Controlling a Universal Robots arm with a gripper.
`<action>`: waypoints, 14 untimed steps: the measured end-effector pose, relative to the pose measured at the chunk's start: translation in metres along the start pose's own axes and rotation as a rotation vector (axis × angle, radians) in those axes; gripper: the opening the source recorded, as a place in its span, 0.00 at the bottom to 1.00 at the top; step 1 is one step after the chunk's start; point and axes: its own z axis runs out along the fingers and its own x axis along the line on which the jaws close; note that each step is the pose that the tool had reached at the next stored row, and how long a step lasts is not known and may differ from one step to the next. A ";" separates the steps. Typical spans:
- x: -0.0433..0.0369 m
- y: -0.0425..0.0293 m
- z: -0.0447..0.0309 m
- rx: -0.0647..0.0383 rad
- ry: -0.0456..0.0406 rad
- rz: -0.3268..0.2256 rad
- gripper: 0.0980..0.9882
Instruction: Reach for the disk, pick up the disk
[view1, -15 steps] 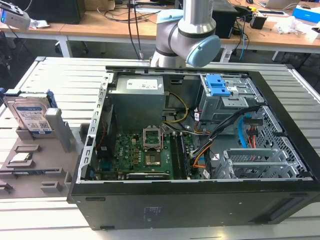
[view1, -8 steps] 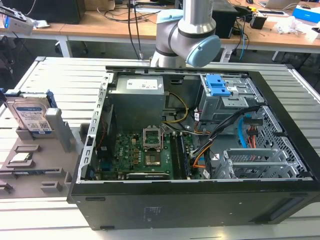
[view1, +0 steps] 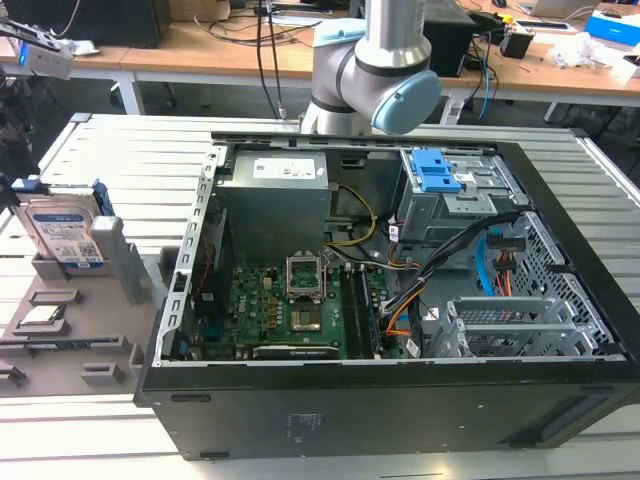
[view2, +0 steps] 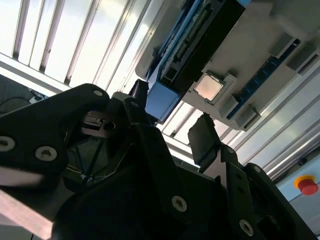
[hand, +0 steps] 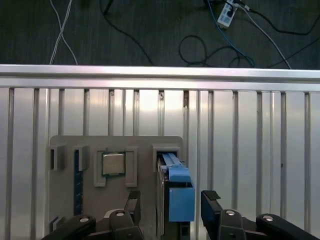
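Open computer case (view1: 350, 412), grey tray (view1: 95, 312)

My bench is a ribbed aluminium slat table (view1: 120, 150). Two things sit directly on it: a grey fixture tray (view1: 110, 355) at the exterior view's left, and just beside it an open black PC case (view1: 350, 410), lying on its side.

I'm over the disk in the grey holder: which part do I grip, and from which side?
Grip the disk across its two flat faces, near the blue-framed upper edge, coming down from above. It stands on edge in a slot of the grey holder, so that upper part is what's free. The gripper hangs over it, jaws open to either side.
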 end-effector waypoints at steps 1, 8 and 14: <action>-0.0017 0.0000 0.0004 0.000 0.0000 0.000 0.56; -0.0050 -0.0033 0.0223 -0.002 0.0010 -0.001 0.56; -0.0061 -0.0045 0.0372 -0.003 0.0009 -0.002 0.56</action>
